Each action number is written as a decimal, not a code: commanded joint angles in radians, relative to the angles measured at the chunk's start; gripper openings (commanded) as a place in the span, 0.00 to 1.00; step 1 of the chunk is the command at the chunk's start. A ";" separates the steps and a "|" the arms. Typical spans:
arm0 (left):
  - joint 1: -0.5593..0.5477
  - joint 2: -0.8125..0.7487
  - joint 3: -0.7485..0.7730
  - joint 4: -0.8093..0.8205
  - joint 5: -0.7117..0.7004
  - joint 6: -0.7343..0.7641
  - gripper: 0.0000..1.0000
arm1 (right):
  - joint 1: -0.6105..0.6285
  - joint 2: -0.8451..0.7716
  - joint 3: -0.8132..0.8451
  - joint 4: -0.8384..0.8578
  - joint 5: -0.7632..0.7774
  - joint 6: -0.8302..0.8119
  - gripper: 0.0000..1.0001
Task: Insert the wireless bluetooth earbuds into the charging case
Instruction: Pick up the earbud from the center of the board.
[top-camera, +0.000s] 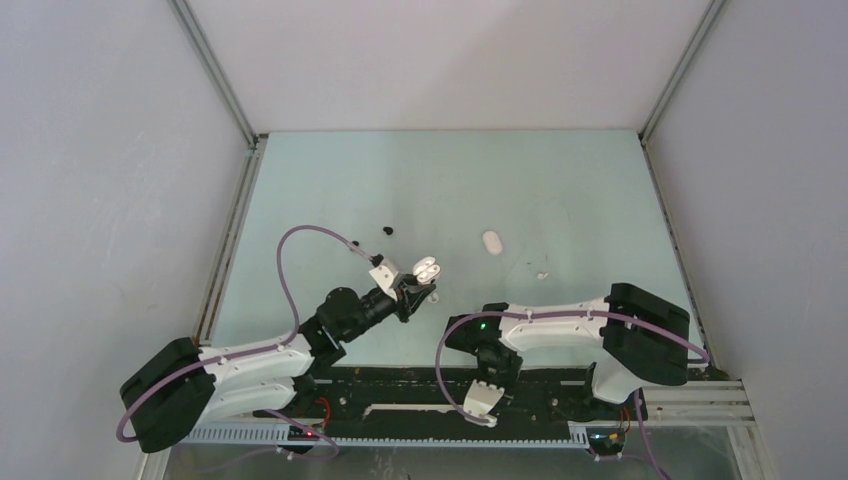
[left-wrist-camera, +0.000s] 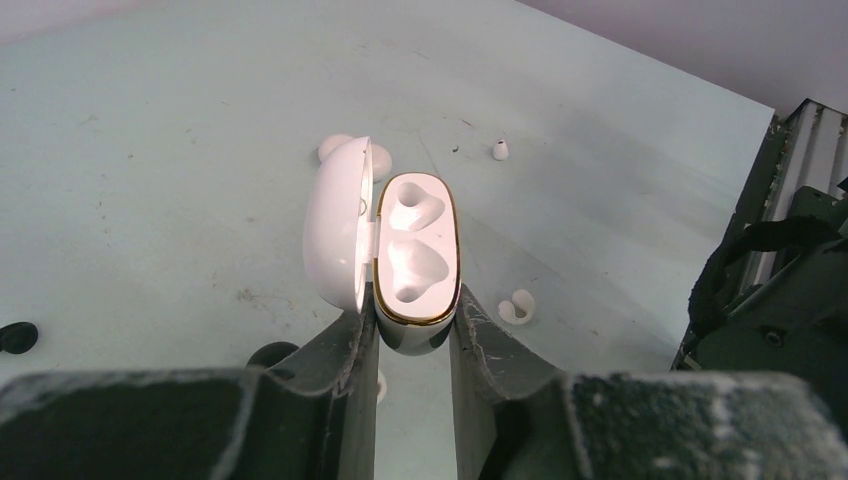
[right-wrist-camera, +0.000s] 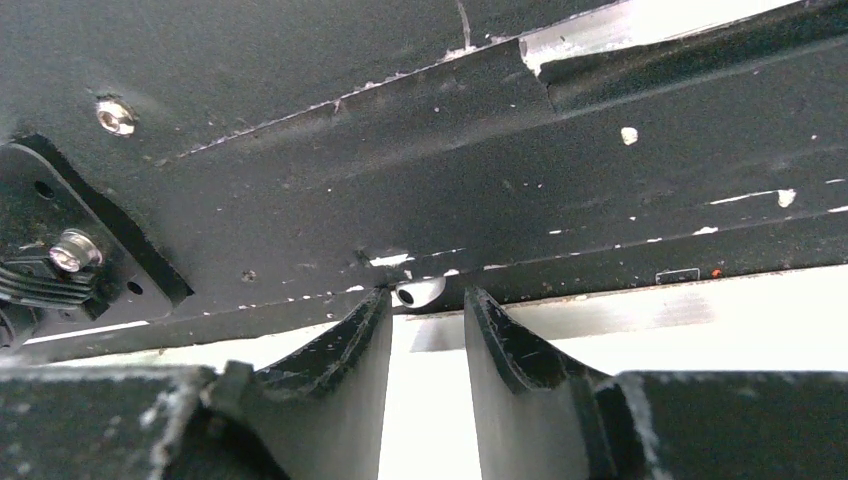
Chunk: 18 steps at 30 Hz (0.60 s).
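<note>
My left gripper (left-wrist-camera: 410, 305) is shut on the lower end of a white charging case (left-wrist-camera: 418, 250) with a gold rim, held above the table. Its lid (left-wrist-camera: 335, 225) hangs open to the left and both wells are empty. The top view shows this case (top-camera: 426, 269) near the table's middle. A white hooked earbud (left-wrist-camera: 517, 306) lies on the table just right of it. My right gripper (right-wrist-camera: 428, 300) is open over the black base rail (right-wrist-camera: 300, 170), nothing between its fingers. A small white rounded bud (right-wrist-camera: 420, 291) with a dark hole sits just past the fingertips.
A closed white oval case (top-camera: 492, 242) lies further back, with a small white bit (top-camera: 542, 275) to its right. A black earbud (top-camera: 388, 229) lies at the back left. A white eartip (left-wrist-camera: 500, 151) and a black piece (left-wrist-camera: 18, 336) also lie on the table. The right gripper (top-camera: 482, 406) hangs at the near edge.
</note>
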 joint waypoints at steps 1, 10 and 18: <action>0.006 -0.012 -0.013 0.039 -0.017 0.004 0.01 | 0.009 0.032 0.000 0.019 -0.027 -0.009 0.36; 0.006 -0.031 -0.028 0.036 -0.016 0.003 0.00 | -0.001 0.055 -0.038 0.068 -0.005 -0.008 0.30; 0.008 -0.016 -0.021 0.036 -0.016 0.004 0.00 | 0.006 0.003 0.049 -0.023 -0.029 0.054 0.12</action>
